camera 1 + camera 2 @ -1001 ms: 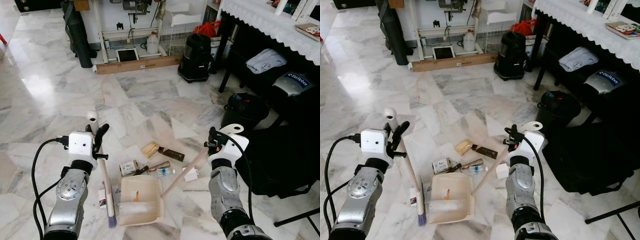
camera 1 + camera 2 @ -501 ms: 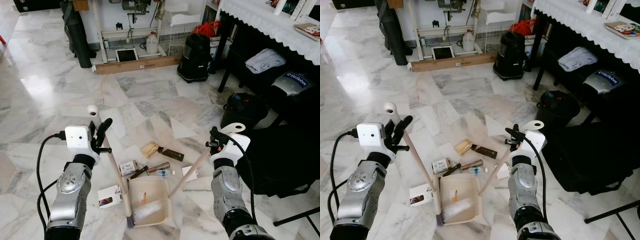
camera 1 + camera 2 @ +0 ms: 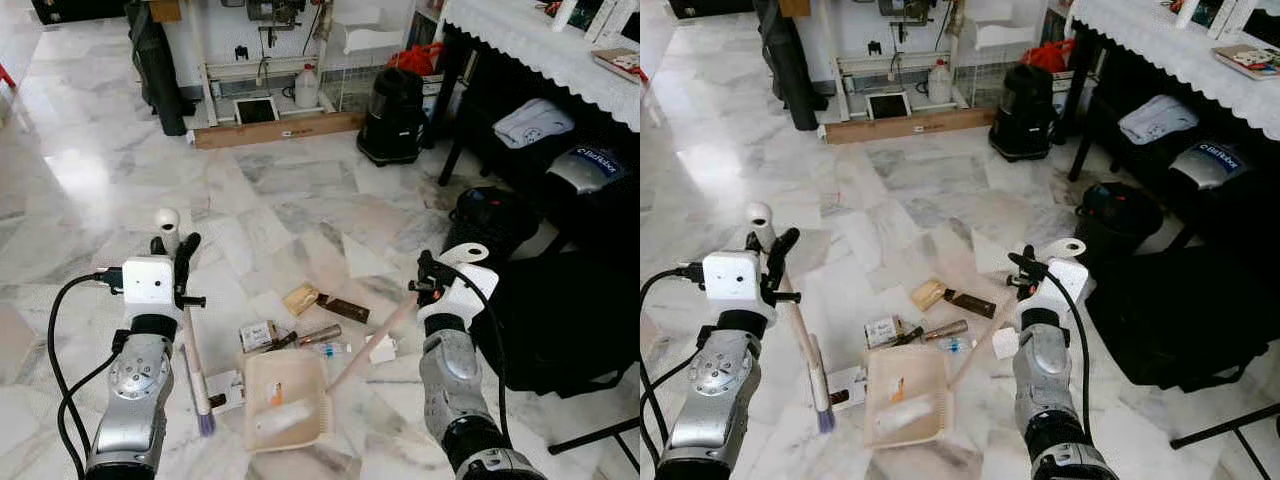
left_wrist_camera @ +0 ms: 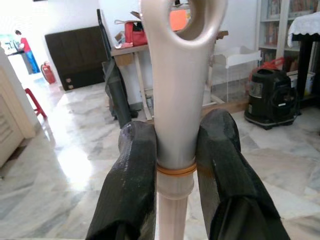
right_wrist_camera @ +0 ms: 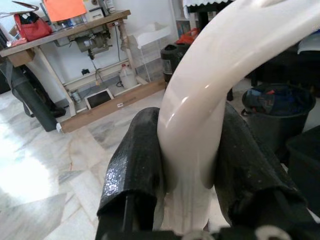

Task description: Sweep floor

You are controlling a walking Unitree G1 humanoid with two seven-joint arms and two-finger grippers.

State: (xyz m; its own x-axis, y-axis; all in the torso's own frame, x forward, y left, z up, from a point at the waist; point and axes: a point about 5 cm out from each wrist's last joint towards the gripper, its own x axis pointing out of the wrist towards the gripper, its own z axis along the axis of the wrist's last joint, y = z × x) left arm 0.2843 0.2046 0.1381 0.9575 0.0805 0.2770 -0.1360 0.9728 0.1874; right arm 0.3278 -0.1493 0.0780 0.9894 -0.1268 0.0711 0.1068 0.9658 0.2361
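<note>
The wrist views give the grips: the left claw (image 4: 175, 165) has both black fingers (image 4: 132, 185) pressed on the broom (image 3: 190, 340) handle just below its hanging loop, and the right claw (image 5: 187, 165) pinches the curved white grip of the dustpan (image 3: 285, 398). From the head views, both silver arms reach forward, the left holding the broom near upright, bristles on the marble floor (image 3: 290, 190) beside the dustpan, litter (image 3: 300, 298) lying just beyond.

Home workroom; marble floor (image 3: 300, 190); sewing table (image 5: 65, 35).
</note>
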